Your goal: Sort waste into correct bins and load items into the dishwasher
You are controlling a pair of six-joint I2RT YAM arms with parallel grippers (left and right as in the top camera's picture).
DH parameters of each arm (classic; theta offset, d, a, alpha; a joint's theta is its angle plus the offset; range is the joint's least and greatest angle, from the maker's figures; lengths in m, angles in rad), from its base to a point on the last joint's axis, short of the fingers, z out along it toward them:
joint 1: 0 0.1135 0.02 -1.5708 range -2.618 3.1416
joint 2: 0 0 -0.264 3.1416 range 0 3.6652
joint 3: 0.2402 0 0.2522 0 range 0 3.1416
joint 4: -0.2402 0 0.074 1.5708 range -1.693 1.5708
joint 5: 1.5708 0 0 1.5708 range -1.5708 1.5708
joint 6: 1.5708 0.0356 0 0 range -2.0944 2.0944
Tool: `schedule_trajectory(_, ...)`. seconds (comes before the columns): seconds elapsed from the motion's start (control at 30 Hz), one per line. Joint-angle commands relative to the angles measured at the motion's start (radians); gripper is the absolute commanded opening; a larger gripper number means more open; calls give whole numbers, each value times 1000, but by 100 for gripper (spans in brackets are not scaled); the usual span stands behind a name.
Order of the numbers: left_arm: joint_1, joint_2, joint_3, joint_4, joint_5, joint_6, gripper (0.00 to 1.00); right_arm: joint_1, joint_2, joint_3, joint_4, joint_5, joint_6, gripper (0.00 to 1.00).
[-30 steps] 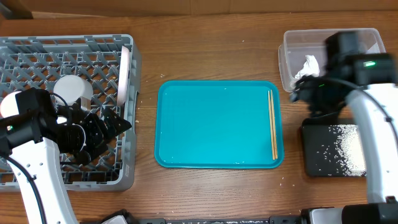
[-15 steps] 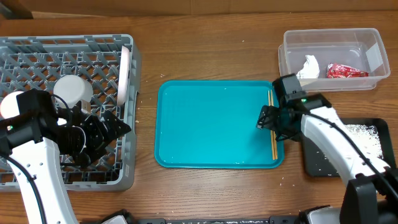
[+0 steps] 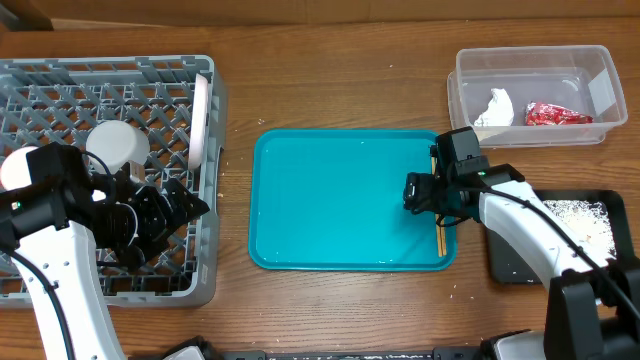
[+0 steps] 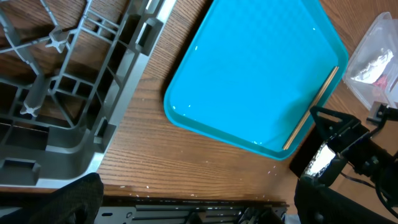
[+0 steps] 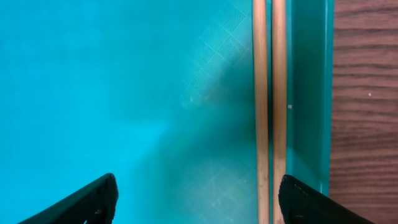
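Two wooden chopsticks (image 3: 439,235) lie side by side along the teal tray's right rim; the right wrist view shows them (image 5: 261,93) running straight down the frame. My right gripper (image 3: 425,192) hovers open over them, its fingers straddling the pair (image 5: 198,186). The grey dishwasher rack (image 3: 30,80) at the left holds a white cup (image 3: 117,143) and an upright white plate (image 3: 201,120). My left gripper (image 3: 185,200) stands open and empty above the rack's right wall (image 4: 196,199). The clear tub (image 3: 470,75) holds the white napkin (image 3: 495,107) and the red wrapper (image 3: 555,114).
The teal serving tray (image 3: 340,200) fills the table's middle with only the chopsticks on it. A black tray (image 3: 510,260) with rice crumbs (image 3: 575,220) sits at the right front, under my right arm. Bare wood separates rack and teal tray.
My right arm has swung from the clear tub down to the teal tray's right side, over the chopsticks, opening wider. The red wrapper now shows in the tub. Left arm unmoved.
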Motion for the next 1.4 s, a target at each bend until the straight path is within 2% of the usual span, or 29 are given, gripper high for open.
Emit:
schedule_trajectory(0.0,-6,1,0,2,-6,-2,100,2,32,-7,24,20,-19,85)
schedule_trajectory(0.2,-6,1,0,2,-7,-2,100,2,105,-7,50,55,-23,85)
schedule_trajectory(0.43,-6,1,0,9,-21,-2,100,2,114,-3,61,51,-22,79)
schedule_trajectory(0.57,-6,1,0,10,-21,-2,100,2,114,-3,60,-7,-22,70)
schedule_trajectory(0.6,-6,1,0,10,-21,-2,100,2,114,-3,60,-28,-18,59)
schedule_trajectory(0.63,-6,1,0,11,-21,-2,100,2,114,-3,60,-51,-14,55)
schedule_trajectory(0.77,-6,1,0,12,-21,-2,100,19,114,-3,61,-202,-6,52)
schedule_trajectory(0.9,-6,1,0,13,-21,-2,100,86,114,-3,84,-316,106,51)
schedule_trajectory(1.0,-6,1,0,13,-21,-2,100,198,114,-3,143,-389,199,50)
schedule_trajectory(1.2,-6,1,0,13,-20,-2,100,451,114,2,304,-352,402,52)
schedule_trajectory(1.37,-8,1,0,3,24,15,100,446,74,83,197,-346,429,49)
